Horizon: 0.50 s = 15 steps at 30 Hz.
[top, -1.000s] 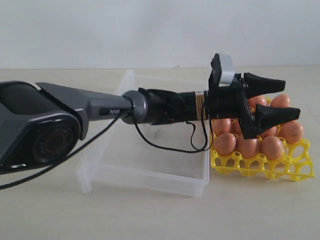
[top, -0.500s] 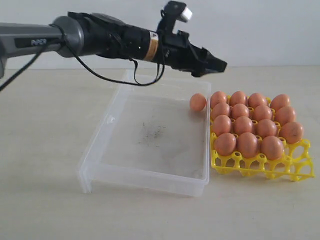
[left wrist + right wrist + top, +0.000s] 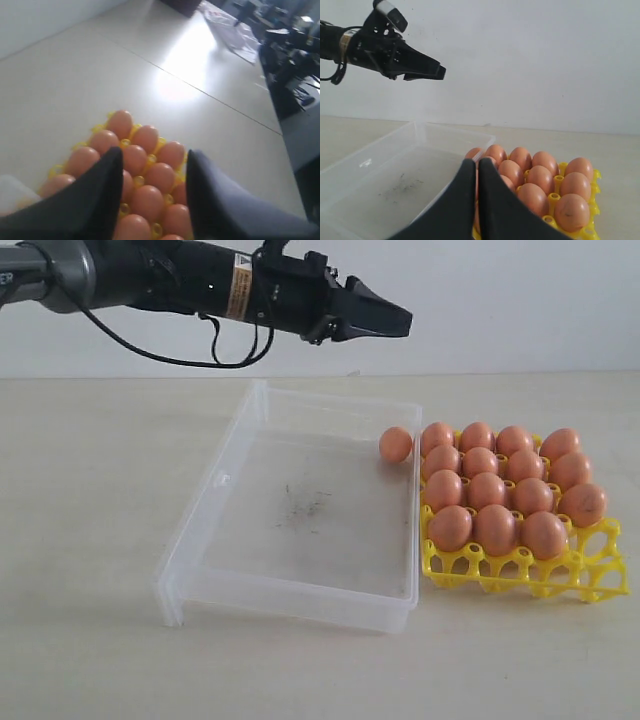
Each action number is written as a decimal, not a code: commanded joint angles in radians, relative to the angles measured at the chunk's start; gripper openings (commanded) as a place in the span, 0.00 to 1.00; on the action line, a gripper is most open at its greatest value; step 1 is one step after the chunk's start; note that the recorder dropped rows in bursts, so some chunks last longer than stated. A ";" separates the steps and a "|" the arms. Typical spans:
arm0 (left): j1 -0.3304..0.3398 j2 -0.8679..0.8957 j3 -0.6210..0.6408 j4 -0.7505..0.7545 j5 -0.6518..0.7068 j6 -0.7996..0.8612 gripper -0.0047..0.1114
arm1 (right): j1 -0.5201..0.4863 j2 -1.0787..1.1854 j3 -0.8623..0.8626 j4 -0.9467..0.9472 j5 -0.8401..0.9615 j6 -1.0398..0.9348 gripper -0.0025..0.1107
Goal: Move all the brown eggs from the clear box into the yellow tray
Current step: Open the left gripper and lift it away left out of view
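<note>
Step in hand: fetching the last brown egg (image 3: 396, 444) — it lies in the clear box (image 3: 300, 540), far corner, by the wall next to the yellow tray (image 3: 520, 575), which holds the other brown eggs (image 3: 487, 490). Left gripper (image 3: 400, 322) hangs high above the box, jaws parted, empty. Right gripper (image 3: 477, 165) pinched closed, empty. Next move calls for lowering the left gripper over that egg — gentle pinch.

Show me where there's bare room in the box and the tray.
The box floor is bare, apart from one egg in its far right corner. In the yellow tray only the near row of cups is free; behind it, eggs crowd the cups.
</note>
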 commanded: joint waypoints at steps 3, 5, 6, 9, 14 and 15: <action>0.117 -0.015 0.055 0.004 -0.168 0.088 0.07 | -0.003 -0.004 -0.001 0.001 0.004 -0.001 0.02; 0.177 -0.023 0.066 0.004 -0.168 0.049 0.07 | -0.003 -0.004 -0.001 0.001 0.004 -0.001 0.02; 0.210 -0.027 0.071 0.004 -0.168 0.035 0.07 | -0.003 -0.004 -0.001 0.001 0.004 -0.001 0.02; 0.299 -0.040 0.070 0.004 -0.168 -0.018 0.07 | -0.003 -0.004 -0.001 0.001 0.004 -0.001 0.02; 0.452 -0.093 0.107 0.004 -0.168 -0.042 0.07 | -0.003 -0.004 -0.001 0.001 0.004 -0.001 0.02; 0.480 -0.103 0.117 0.004 -0.168 -0.038 0.07 | -0.003 -0.004 -0.001 0.001 0.004 -0.001 0.02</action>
